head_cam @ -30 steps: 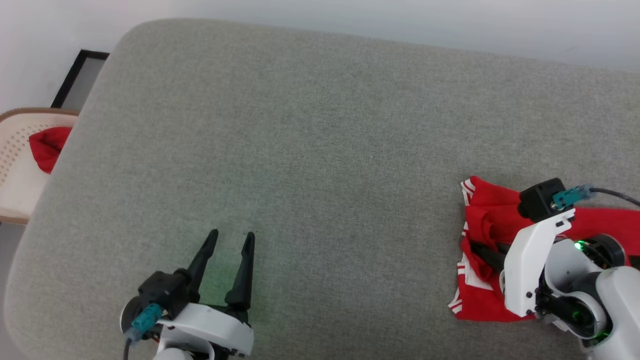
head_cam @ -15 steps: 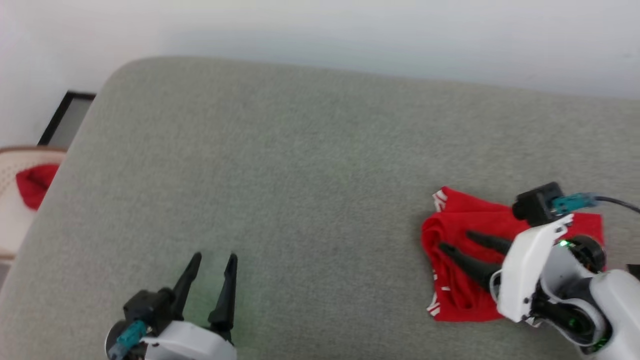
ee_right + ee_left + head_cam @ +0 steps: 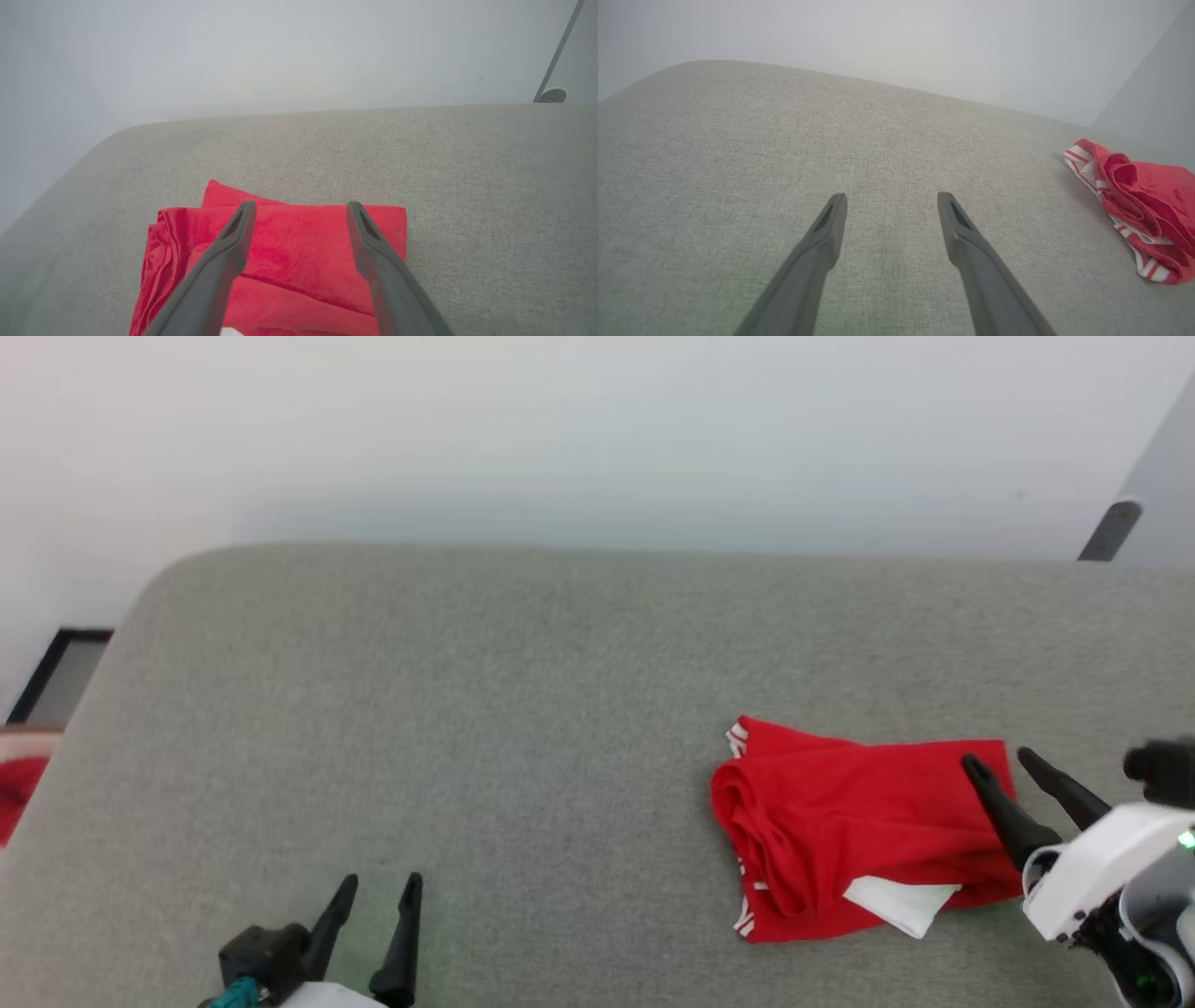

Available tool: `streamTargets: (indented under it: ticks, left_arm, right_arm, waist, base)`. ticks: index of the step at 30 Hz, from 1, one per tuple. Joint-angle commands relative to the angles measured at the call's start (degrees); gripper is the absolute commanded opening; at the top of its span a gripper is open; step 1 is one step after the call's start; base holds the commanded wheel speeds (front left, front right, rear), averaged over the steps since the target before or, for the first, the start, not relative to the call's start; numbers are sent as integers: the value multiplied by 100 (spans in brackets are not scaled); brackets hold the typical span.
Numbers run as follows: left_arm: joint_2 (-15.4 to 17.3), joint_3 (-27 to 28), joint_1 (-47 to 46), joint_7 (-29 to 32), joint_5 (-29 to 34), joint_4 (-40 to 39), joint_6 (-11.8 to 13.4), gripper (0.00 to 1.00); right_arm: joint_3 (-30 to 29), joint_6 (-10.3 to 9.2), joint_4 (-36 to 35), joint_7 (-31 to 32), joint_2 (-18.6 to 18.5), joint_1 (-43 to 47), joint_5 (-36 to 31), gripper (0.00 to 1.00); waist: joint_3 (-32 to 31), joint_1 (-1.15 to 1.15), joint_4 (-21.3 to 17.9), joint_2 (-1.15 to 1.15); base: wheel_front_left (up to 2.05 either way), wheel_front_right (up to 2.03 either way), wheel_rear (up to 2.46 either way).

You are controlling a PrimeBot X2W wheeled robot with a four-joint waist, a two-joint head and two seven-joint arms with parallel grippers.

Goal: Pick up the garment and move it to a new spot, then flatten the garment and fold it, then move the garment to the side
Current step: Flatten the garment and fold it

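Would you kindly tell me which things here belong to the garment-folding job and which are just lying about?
Job in hand:
- red garment, folded
- grey padded surface under it

Lying about:
- small red cloth at the left edge
- black-framed panel near it
- grey post at the upper right
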Motion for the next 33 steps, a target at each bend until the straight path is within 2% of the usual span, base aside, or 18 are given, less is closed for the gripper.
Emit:
streamTargets:
  ticks: [1,8,13,21,33]
  left_arm:
    - [28,26,75,-22,-38,13,-12,100]
    - [52,224,263,-22,98,-285,-12,100]
    - [111,282,446,-22,332,-612,-12,100]
    - [67,528,998,-22,574,-1246,-12,100]
    - [-135,861,1766,-22,681,-1865,0,100]
  right_arm:
    - [-57,0,93,-230,84,118,-54,100]
    - [-425,0,418,-1357,280,477,-262,100]
    - [-673,0,311,-1631,265,798,-487,100]
    - [-1326,0,-222,-1689,343,1611,-882,100]
    - [-2420,0,-1248,-1282,836,2626,-1298,100]
  waist:
    - [-230,0,-182,0]
    - [-466,0,-229,0]
    - [-580,0,-154,0]
    - [-690,0,-42,0]
    - [-591,0,-32,0]
  base:
    - [0,0,0]
    - [0,0,0]
    - [0,0,0]
    - [0,0,0]
    - [0,0,0]
